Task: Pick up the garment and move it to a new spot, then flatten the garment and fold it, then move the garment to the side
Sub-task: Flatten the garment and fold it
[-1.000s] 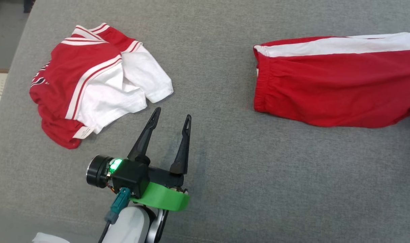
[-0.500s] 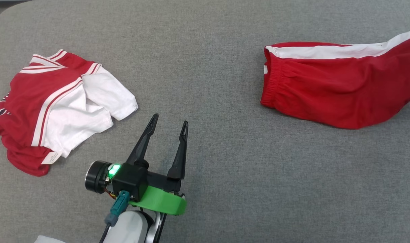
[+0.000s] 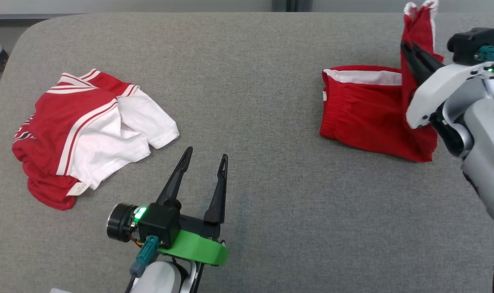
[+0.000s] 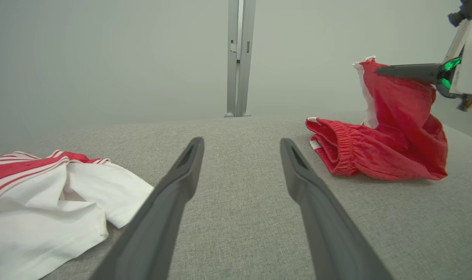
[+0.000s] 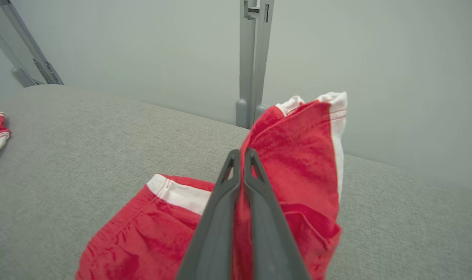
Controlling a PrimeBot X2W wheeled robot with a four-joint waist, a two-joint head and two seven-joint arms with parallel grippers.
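The right claw point(image 5: 242, 152) was pressed shut on one end of the red shorts point(image 3: 361, 110), with the two dark fingers closed flat together and a fold of cloth pinched between them. It held this end up in the air, so the hem with its white edge stood above the fingers, while the other part of the shorts, with the waistband, lay on the desk point(image 3: 271, 122) at the right side. I think the end was raised for carrying it over the lying half, as a fold, or for taking the whole garment to a new spot; which of the two I cannot say. The cloth looked thin and soft: it hung in loose wrinkles below the grip, the waistband was gathered by elastic, and a white stripe ran along one side. The left claw point(image 3: 206, 152) stood wide and held nothing, low over the bare middle of the desk, probably waiting to help with flattening. Near it, on the left, a red and white shirt point(image 3: 88, 130) lay crumpled, apart from the shorts. The desk had a gray woven cover with a rounded corner.
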